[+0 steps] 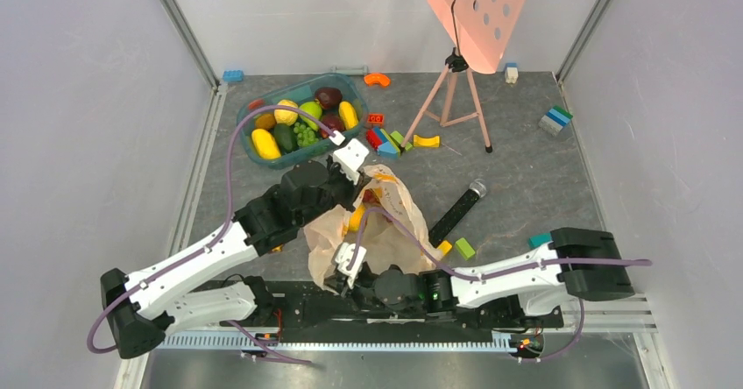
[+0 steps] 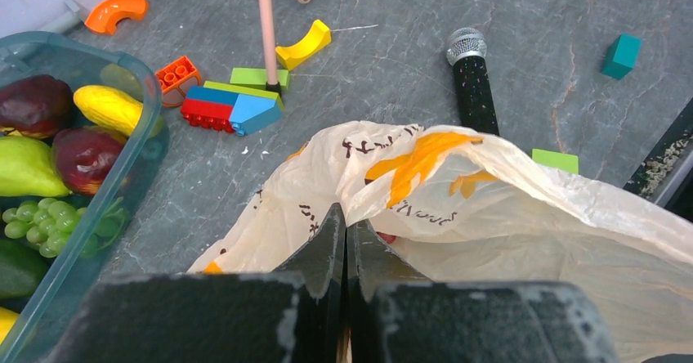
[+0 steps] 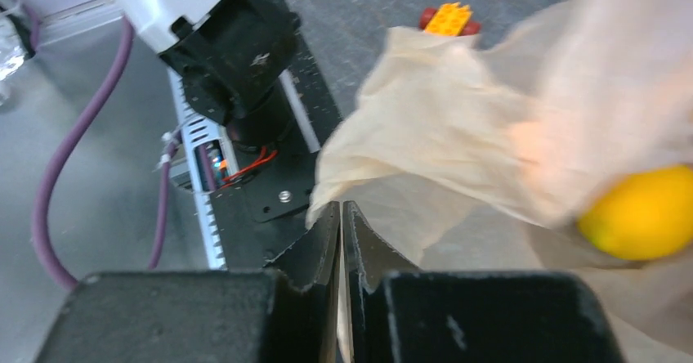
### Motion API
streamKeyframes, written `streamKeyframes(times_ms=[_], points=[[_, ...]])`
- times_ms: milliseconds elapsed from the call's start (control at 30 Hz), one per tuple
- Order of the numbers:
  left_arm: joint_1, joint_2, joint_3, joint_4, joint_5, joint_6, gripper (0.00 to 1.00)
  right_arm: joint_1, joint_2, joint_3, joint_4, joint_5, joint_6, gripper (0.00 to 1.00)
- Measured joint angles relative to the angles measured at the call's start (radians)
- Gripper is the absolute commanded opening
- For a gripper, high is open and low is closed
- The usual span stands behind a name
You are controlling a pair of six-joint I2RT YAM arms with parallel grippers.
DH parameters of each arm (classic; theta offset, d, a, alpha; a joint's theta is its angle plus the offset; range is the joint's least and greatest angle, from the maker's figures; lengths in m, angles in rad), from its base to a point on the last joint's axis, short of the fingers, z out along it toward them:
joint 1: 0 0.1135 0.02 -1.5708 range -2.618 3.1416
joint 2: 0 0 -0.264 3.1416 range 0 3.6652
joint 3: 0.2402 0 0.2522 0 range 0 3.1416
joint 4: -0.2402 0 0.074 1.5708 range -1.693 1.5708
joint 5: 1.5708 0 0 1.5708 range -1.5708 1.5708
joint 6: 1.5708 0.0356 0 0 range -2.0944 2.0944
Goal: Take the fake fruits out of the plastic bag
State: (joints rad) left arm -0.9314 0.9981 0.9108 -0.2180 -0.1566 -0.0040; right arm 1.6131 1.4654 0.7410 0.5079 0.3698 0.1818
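1. The left tool [image 2: 345, 230] had its two fingers pressed together. A fold of the plastic bag [image 2: 490, 208] appeared to be pinched between them at the bag's far edge.
2. The right tool [image 3: 340, 216] was pressed together as well and seemed to pinch the near corner of the same bag, close to the arm bases.
3. The bag was held up by its rim between the two tools, and its mouth was open.
4. One yellow fruit [image 3: 641, 212] showed inside the bag. A small red spot just beside the left tool's tips was perhaps another one. How many more were inside, I could not tell.
5. Several fake fruits [image 2: 82, 154] lay in the teal tub [image 2: 139, 167], which stood near the bag, beyond the left tool.
6. In my judgement the bag would be very light, soft and slippery. Such thin film has no stiffness, so it collapses and can slide out of the fingers. A gathered fold or the rim should give a safer hold than one flat layer.
7. The fruits looked hard, smooth and light, so they were not fragile but likely to roll. A tool should take one across its middle, or the closed end of the bag could be lifted to tip them out.
8. One risk was that film would be caught together with a fruit.
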Motion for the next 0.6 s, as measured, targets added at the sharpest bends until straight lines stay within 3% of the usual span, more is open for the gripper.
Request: streamKeyframes(times_ms=[267,333,400,600], points=[[0.0,-0.102,-0.057,0.012,-0.007,-0.008,0.02,-0.061,-0.18,-0.079,-0.059,0.133,-0.018,0.13],[0.0,-0.133,-0.082,0.012,-0.021,-0.012,0.02,-0.098,-0.205,-0.111,-0.064,0.145,-0.015,0.19],[0.0,-0.154,-0.102,0.011,-0.032,-0.018,0.02,-0.135,-0.206,-0.132,-0.071,0.147,-0.008,0.25],[0.001,-0.167,-0.131,0.011,-0.062,-0.061,0.02,-0.212,-0.132,-0.143,-0.068,0.147,0.019,0.3]])
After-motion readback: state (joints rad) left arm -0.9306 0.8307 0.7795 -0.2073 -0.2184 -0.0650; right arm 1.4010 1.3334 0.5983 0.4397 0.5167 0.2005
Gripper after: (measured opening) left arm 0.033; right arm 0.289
